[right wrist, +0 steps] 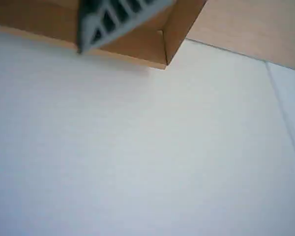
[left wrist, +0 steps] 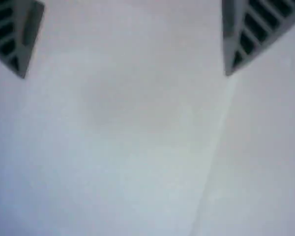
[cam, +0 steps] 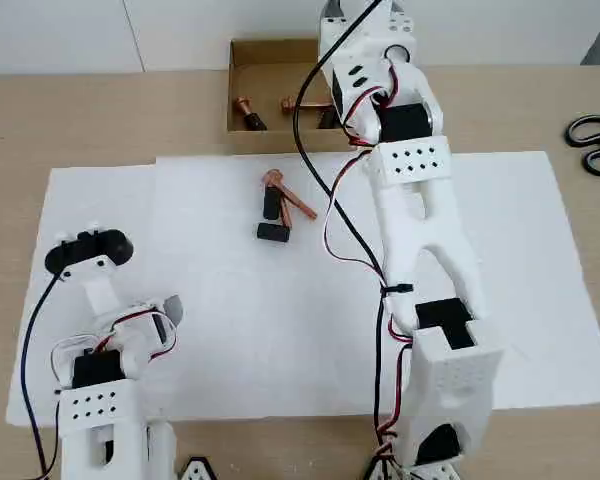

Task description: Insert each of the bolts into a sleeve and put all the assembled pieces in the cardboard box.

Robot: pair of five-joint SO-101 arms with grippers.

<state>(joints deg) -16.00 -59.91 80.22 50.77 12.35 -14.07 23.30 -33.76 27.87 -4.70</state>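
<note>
Two assembled pieces, copper bolts in black sleeves [cam: 248, 113] [cam: 295, 103], lie in the cardboard box [cam: 270, 55] at the back of the table. On the white paper [cam: 230, 330] in front of the box, two loose bolts lie beside a bare black sleeve [cam: 271, 198], and another bare black sleeve [cam: 272, 232] lies just below. My right gripper [cam: 365, 12] hangs open over the box's right end; one of its fingers [right wrist: 113, 19] shows against the box corner [right wrist: 162, 39]. My left gripper [left wrist: 125, 73] is open and empty, low over the paper at the front left [cam: 170, 310].
Scissors [cam: 595, 140] lie on the bare table at the far right edge. The right arm [cam: 420, 230] stretches across the paper's right half, with its cables [cam: 350, 230] trailing close to the loose parts. The paper's fold [left wrist: 216, 147] runs under the left gripper.
</note>
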